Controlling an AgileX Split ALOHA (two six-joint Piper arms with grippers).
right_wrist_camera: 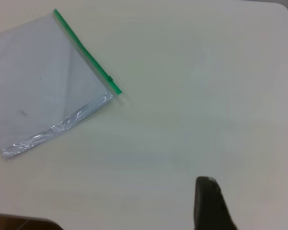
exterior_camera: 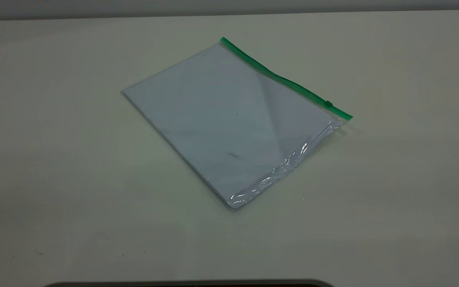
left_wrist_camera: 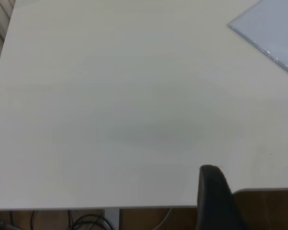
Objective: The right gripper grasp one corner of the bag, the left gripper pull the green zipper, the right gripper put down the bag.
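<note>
On the bench (exterior_camera: 54, 159), mid-scene, the bag (exterior_camera: 229, 123) lies flat and turned at an angle, its zipper (exterior_camera: 281, 77) running along the far-right edge, with the slider (exterior_camera: 328, 104) close to the right-hand corner. Nothing touches it.

I see no arm from outside. Each wrist camera catches only one dark finger at its frame edge: the left claw (left_wrist_camera: 216, 199) sits back by the bench rim, well apart from the bag's corner; the right claw (right_wrist_camera: 211, 206) hangs over bare bench, the bag well off from it. Both are partly open, neither clenched.

So I judge nothing is begun; the first step, the corner grasp, is still to come. Next I need to bring the right claw across to the right-hand corner beside the slider, low enough to pinch thin film off the bench.
</note>
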